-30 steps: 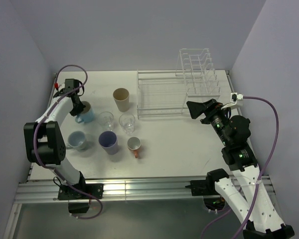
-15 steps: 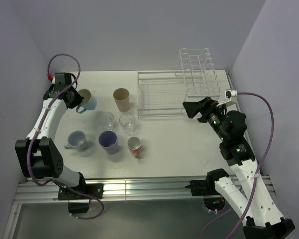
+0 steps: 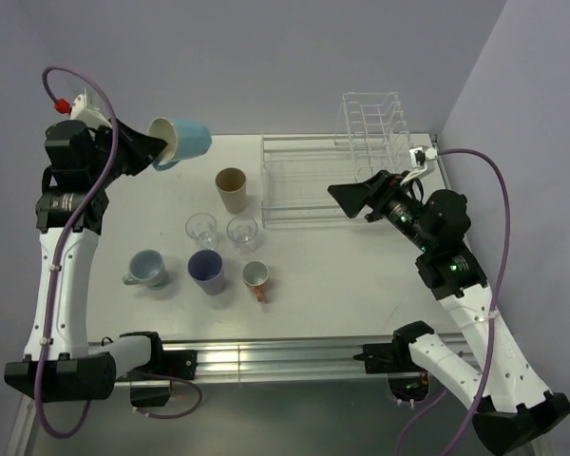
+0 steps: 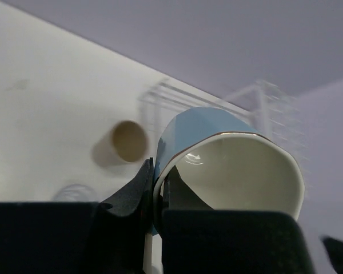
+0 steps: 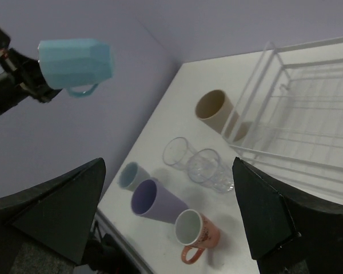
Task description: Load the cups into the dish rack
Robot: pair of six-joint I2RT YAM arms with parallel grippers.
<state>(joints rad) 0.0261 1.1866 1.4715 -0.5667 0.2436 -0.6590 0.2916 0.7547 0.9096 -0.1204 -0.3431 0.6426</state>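
1. Nearest the front edge of the desk [image 3: 342, 275], left of centre: orange-handled mug [image 3: 256, 276], upright, white inside, handle toward the near edge.
2. Same row going left: purple cup [image 3: 206, 270], then grey-blue mug [image 3: 148, 268] with its handle toward the left edge. Both upright, all three apart.
3. One row back: clear glass [image 3: 201, 229] and a second clear glass [image 3: 242, 233] side by side. Can't tell if they touch.
4. Further back: tan cup [image 3: 232, 189], upright, just left of the rack.
5. Right gripper [image 3: 351, 199] hovers at the rack's near edge, fingers spread wide, nothing held.
6. Dish rack [image 3: 309, 180] sits far right, with the low flat section on the left and the tall dividers in the far-right corner.
7. Left gripper [image 3: 147, 152] is raised over the far-left corner, pinched on the rim of the light blue mug [image 3: 180, 140]. The mug is airborne and tipped on its side, handle hanging down.
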